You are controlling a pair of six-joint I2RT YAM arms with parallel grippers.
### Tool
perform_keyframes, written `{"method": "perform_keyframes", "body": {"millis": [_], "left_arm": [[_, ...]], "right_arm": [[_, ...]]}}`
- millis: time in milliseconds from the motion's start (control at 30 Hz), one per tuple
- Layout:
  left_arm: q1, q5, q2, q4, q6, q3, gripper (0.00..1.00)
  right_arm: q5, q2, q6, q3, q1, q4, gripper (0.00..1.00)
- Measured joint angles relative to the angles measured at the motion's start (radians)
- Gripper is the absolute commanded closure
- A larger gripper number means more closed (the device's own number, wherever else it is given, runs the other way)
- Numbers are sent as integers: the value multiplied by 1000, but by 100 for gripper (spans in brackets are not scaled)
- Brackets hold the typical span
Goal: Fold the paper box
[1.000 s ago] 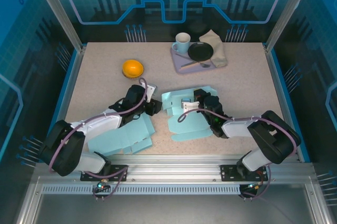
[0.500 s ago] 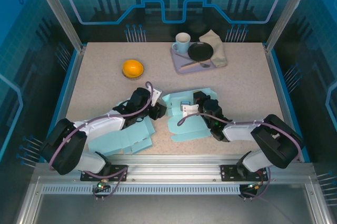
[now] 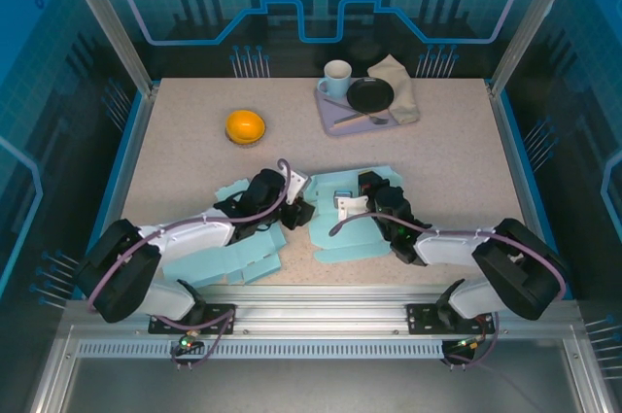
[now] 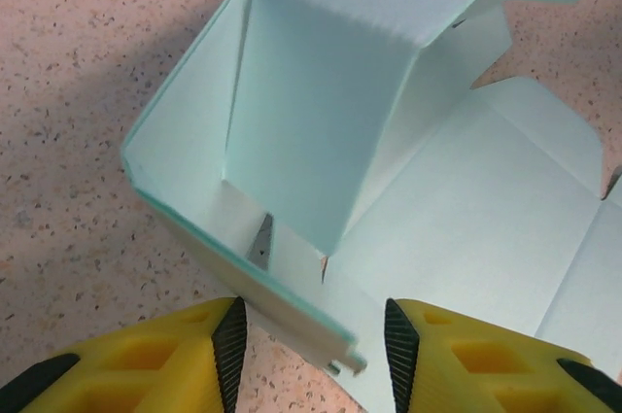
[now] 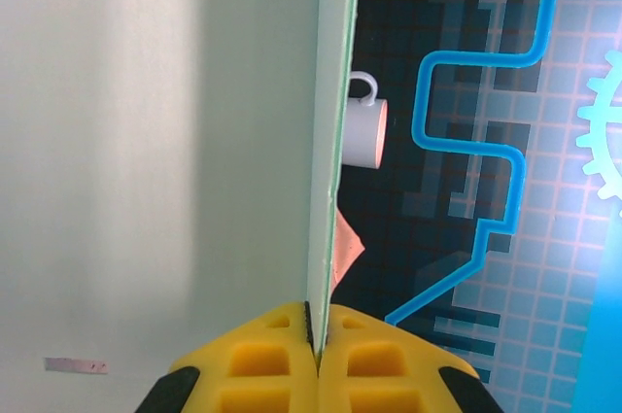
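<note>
Top external: paper box (image 3: 342,238) half-folded, mid-table toward near edge, between both arms; long axis roughly near-to-far; left gripper (image 3: 303,207) at its left side, right gripper (image 3: 352,201) over its middle

Left wrist: raised walls form open corner, mouth facing camera, flat panels spreading right; jaws spread, yellow fingers (image 4: 185,360) either side of near wall edge, contact unclear

Right wrist: fingers (image 5: 262,355) pressed together, pinching box panel seen edge-on, upright; mug (image 5: 364,133) beyond
</note>
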Motion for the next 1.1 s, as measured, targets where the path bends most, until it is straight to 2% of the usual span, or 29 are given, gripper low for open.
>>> {"method": "perform_keyframes", "body": {"millis": [233,467,600,867,1100], "left_arm": [[0,-82,-82,-13,-1,-42,58],[17,-129,-297,-16,-8,-55,58],[55,-183,-347,-11,-24,-55,58],[74,-252,-344,-11,-51,-95,58],[75,-258,-344,-11,-61,-121,59]], "right_arm": [[-8,-77,16,-5,23,-96,100],[-43,-69,74,68,-26,-108,100],[-53,5,87,117,-50,-49,100],[-9,256,126,86,-47,87,100],[35,259,134,39,-16,150,100]]}}
